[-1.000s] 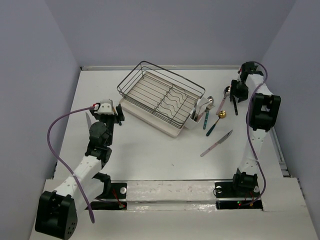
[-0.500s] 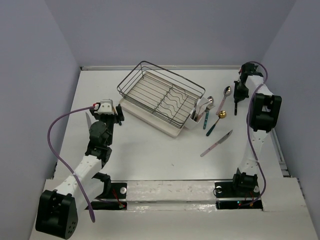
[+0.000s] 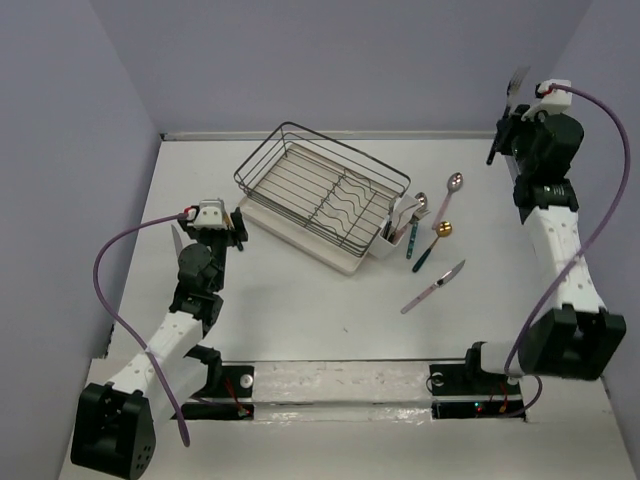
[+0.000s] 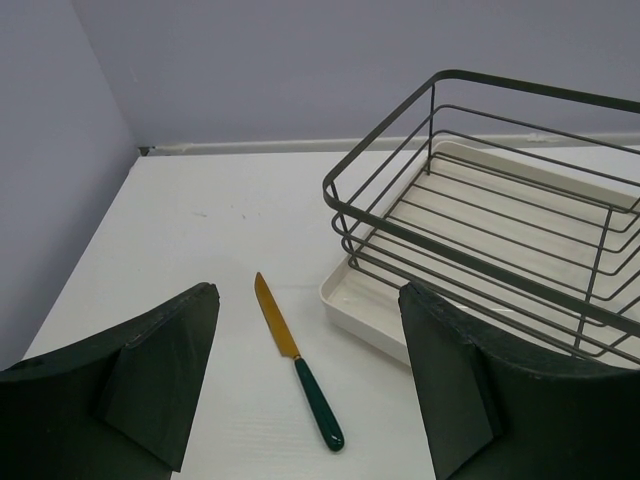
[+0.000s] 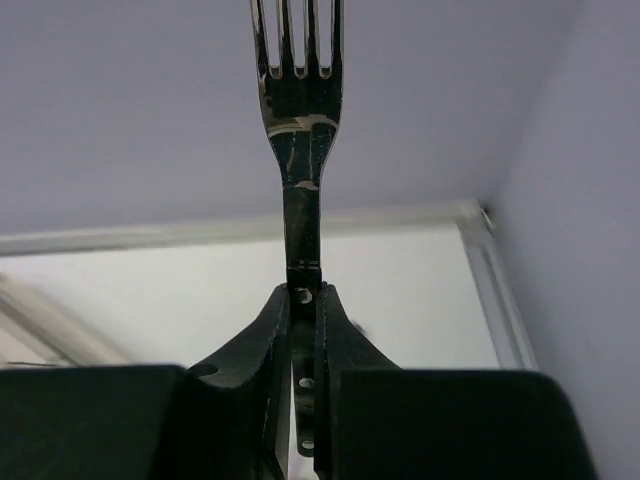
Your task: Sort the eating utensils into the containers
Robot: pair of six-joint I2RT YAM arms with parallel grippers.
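My right gripper (image 3: 507,122) is raised high at the far right and is shut on a dark-handled fork (image 3: 515,84). In the right wrist view the jaws (image 5: 303,296) clamp the fork (image 5: 299,110) by its handle, tines up. My left gripper (image 3: 238,220) is open and raised by the rack's left corner. In the left wrist view a knife (image 4: 297,361) with a gold blade and a green handle lies on the table between the open fingers (image 4: 306,292). The white cutlery holder (image 3: 397,236) on the rack's right side holds some utensils.
The black wire dish rack (image 3: 322,192) sits on a white tray (image 4: 366,315) at the table's middle back. Right of the holder lie a pink-handled spoon (image 3: 447,195), a gold spoon with a teal handle (image 3: 432,245) and a pink-handled knife (image 3: 433,287).
My right arm has risen from the table at the far right and swung up and outward, carrying the fork. The left arm has not moved.
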